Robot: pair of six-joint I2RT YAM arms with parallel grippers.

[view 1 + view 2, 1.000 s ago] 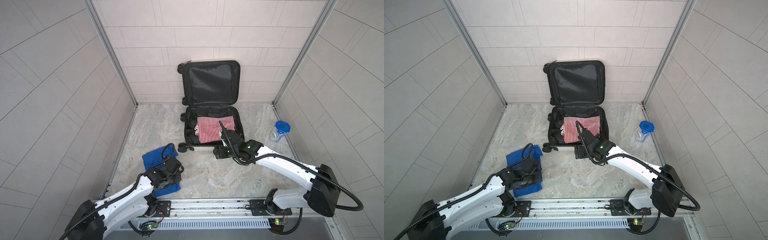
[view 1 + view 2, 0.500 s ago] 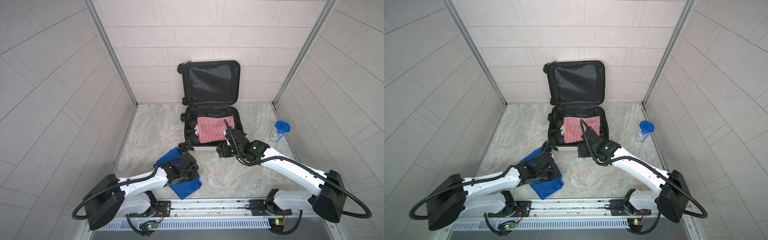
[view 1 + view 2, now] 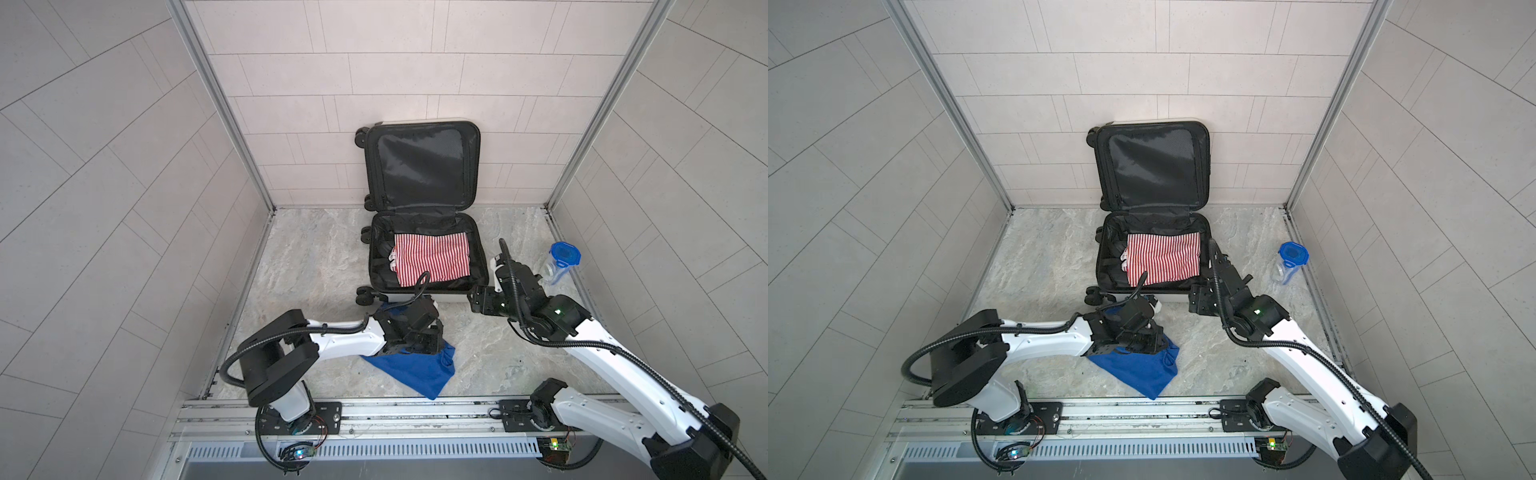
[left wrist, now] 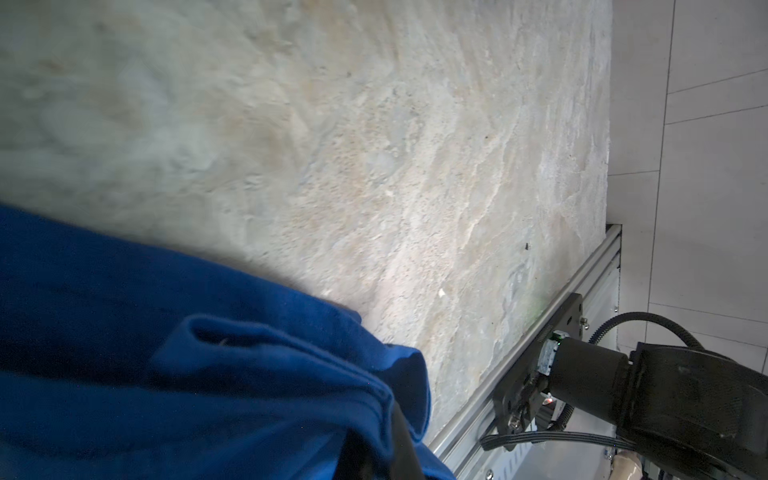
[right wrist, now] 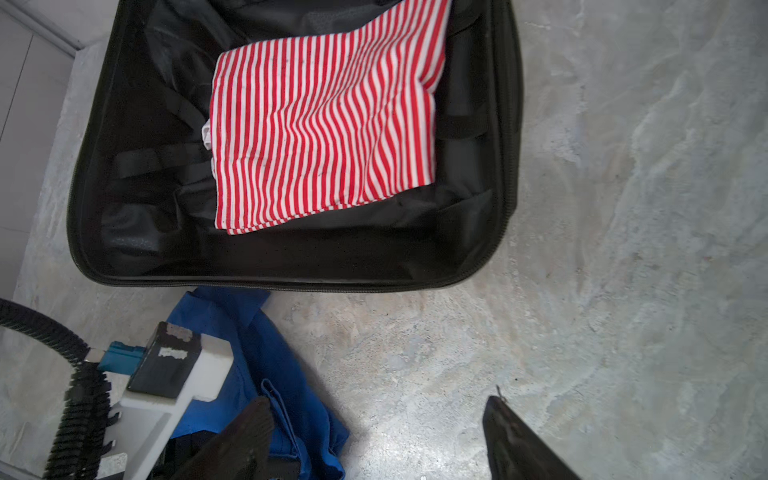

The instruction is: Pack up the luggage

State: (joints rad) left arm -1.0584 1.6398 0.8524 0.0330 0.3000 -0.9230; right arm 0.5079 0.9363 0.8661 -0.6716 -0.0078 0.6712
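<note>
My left gripper (image 3: 417,343) is clamped on the blue garment (image 3: 415,374), just in front of the open luggage (image 3: 419,166) at the back wall, which has a red-striped cloth (image 3: 432,259) inside. My right gripper (image 5: 376,401) hovers, fingers apart, at its front corner; a blue-lidded jar (image 3: 561,262) stands nearby

2 white arms (image 3: 345,338), black joints (image 3: 270,361), corrugated black cables (image 3: 582,344).
</note>
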